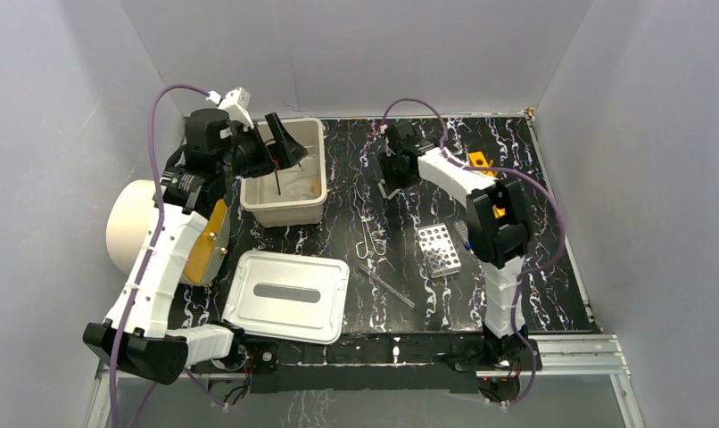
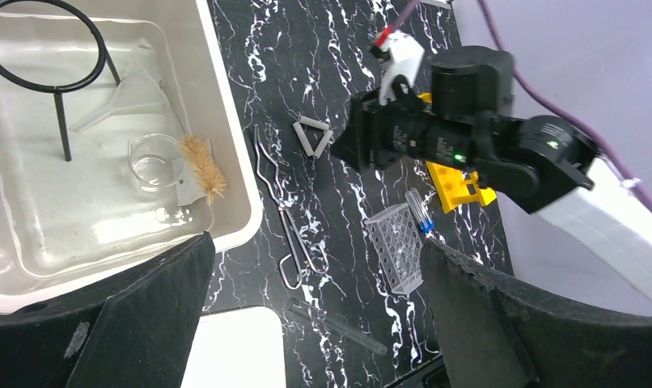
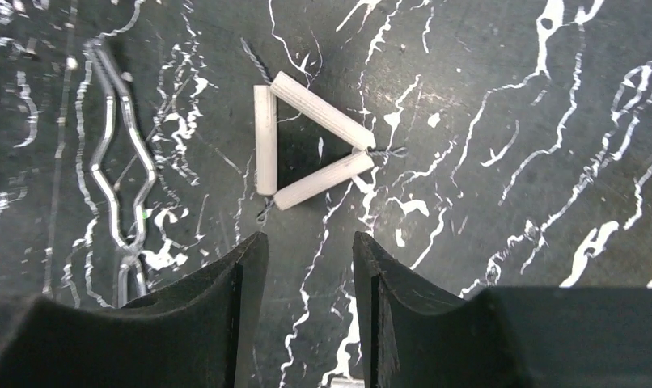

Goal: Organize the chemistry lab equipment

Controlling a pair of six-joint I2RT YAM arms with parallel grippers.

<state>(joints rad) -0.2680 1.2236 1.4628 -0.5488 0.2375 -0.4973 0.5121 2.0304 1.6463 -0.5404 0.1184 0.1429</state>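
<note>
My left gripper hangs wide open and empty high over the cream bin. In the bin lie a glass beaker, a brush, a clear funnel and a black ring stand. Wire tongs, a glass tube, a silver perforated rack, blue-capped vials and a yellow rack lie on the black table. My right gripper hovers just short of a white pipe triangle, jaws apart with nothing between them.
A white lid lies at the front left of the table. A big cream cylinder lies outside the table's left edge beside my left arm. Grey walls close in the back and both sides.
</note>
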